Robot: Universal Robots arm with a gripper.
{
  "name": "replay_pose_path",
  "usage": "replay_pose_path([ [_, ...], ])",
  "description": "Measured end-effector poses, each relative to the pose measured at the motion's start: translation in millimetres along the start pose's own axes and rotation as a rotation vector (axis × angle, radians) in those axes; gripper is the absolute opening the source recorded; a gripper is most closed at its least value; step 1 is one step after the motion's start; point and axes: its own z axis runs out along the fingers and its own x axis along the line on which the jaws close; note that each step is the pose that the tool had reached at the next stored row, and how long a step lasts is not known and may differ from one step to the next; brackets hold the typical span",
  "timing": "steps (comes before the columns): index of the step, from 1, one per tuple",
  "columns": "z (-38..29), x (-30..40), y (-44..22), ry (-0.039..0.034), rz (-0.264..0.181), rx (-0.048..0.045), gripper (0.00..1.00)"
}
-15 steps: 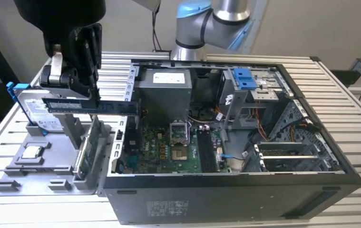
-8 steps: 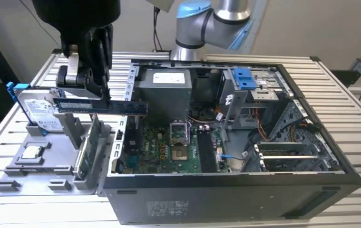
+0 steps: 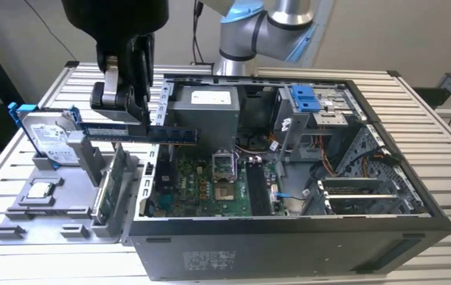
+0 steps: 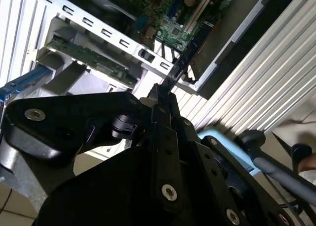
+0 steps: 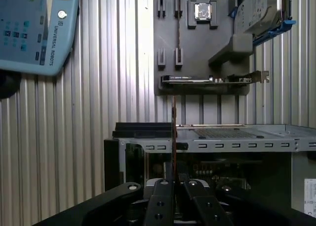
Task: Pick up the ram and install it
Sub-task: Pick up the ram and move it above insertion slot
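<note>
holding the ram (image 3: 142, 132) partway along its length, the hand (image 3: 126, 122) is closed on its flat faces. the stick hangs level above the computer case (image 3: 289, 237) wall, long axis running across the exterior view, one end over the grey holder (image 3: 43, 219), the other over the motherboard (image 3: 209, 190), whose long dark slots (image 3: 255, 187) lie lower, toward that view's right, seemingly crosswise to it.

The surface (image 3: 439, 172) is pale metal, ribbed in long slats. An open black computer case (image 3: 289, 255) lies on its side across the middle and takes up much of it. Just beside the case, at the exterior view's left, sits a grey parts holder (image 3: 51, 217). In the first wrist view a blue-grey pendant (image 5: 34, 33) rests on the slats, well apart from the holder.
</note>
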Motion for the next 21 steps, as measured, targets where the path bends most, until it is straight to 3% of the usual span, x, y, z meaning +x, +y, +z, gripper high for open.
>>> replay_pose_path([
  [21, -1.9, -1.2, -37.2, 0.0001, 0.000, -0.0024, 0.14],
])
